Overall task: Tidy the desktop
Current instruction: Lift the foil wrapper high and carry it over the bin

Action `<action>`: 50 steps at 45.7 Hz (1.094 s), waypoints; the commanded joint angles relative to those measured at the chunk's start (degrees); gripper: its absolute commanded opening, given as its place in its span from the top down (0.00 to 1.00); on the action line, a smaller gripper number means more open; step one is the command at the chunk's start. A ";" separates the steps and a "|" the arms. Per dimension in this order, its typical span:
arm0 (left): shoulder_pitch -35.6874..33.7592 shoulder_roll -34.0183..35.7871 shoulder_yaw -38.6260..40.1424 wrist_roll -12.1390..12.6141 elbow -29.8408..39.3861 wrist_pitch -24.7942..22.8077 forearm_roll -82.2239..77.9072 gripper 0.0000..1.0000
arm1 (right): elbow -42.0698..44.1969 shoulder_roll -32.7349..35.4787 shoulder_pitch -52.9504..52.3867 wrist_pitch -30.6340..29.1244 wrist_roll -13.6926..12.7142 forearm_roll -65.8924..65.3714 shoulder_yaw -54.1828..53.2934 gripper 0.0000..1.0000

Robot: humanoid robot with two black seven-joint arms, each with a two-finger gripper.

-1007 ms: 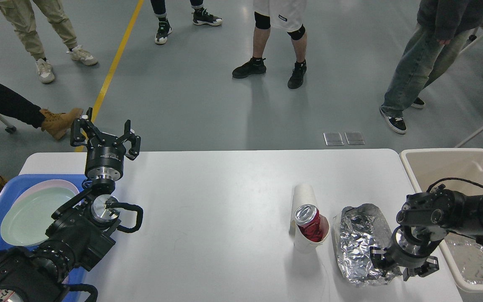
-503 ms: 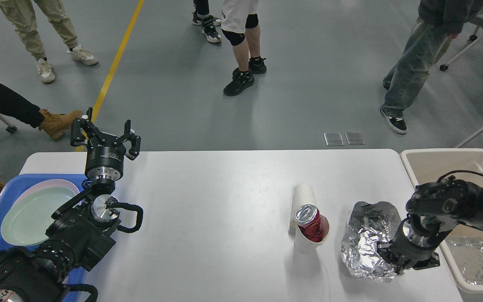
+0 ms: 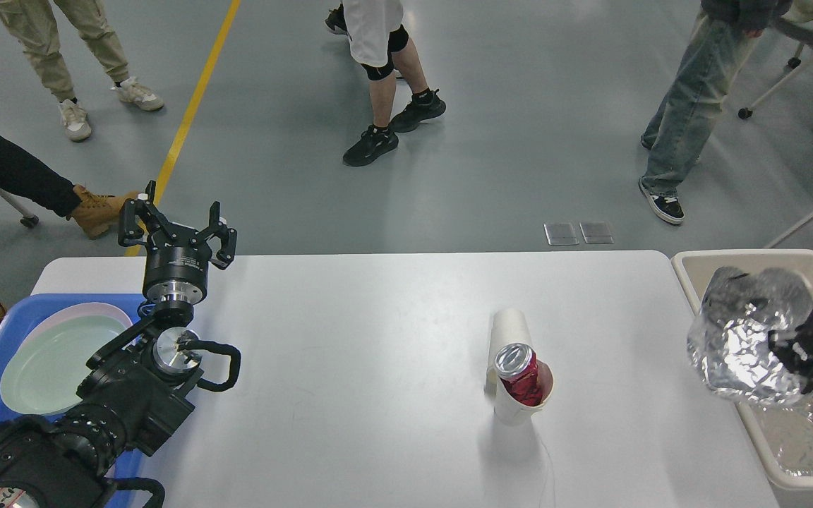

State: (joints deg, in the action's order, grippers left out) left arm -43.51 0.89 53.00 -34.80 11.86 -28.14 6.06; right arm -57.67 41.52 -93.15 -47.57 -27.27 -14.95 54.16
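Gripping one foil wad (image 3: 742,346), right tool (image 3: 795,353); left tool (image 3: 177,229) spread wide.

The surface (image 3: 378,367) is a large white rectangular top with rounded corners, smooth and matte, lying flat and level. It spans most of the lower view, its far edge toward the grey floor.

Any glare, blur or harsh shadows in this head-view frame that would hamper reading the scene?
Head view: sharp overall with even overhead light. The desktop shows only faint sheen, and the paper cup casts a soft shadow. The crumpled foil throws bright speckled highlights. The right gripper is dark and cropped at the frame edge, so its fingers are unreadable. The left gripper is crisp and open.
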 commanded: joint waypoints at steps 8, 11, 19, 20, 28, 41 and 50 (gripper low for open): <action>0.00 -0.01 0.00 0.00 0.00 0.01 0.00 0.04 | -0.69 -2.40 -22.85 -7.43 -2.00 0.09 6.57 1.00; 0.00 -0.01 0.00 0.00 0.00 0.01 0.00 0.04 | -0.78 -4.34 -26.54 -7.43 -2.26 0.18 6.48 1.00; 0.00 -0.01 0.00 0.00 0.00 0.01 0.00 0.04 | -1.92 -12.16 -35.25 -7.43 -1.65 1.32 5.61 1.00; 0.00 -0.01 0.00 0.00 0.00 0.01 0.00 0.04 | -2.01 -13.47 -35.95 -7.43 -1.56 1.67 5.52 1.00; 0.00 -0.01 0.00 0.00 0.00 0.01 0.00 0.04 | -2.97 -19.45 -39.47 -7.43 -1.21 7.65 5.17 1.00; 0.00 -0.01 0.00 0.00 0.00 0.01 0.00 0.04 | -3.42 -21.39 -40.44 -7.43 -1.12 9.85 5.51 1.00; 0.00 -0.01 0.00 0.00 0.00 0.01 0.00 0.04 | 1.76 -20.96 -32.64 -7.43 -1.30 7.39 15.26 1.00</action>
State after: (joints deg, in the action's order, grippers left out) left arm -43.51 0.88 53.00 -34.80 11.87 -28.13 6.06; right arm -59.39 20.22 -131.36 -55.00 -28.48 -6.03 62.61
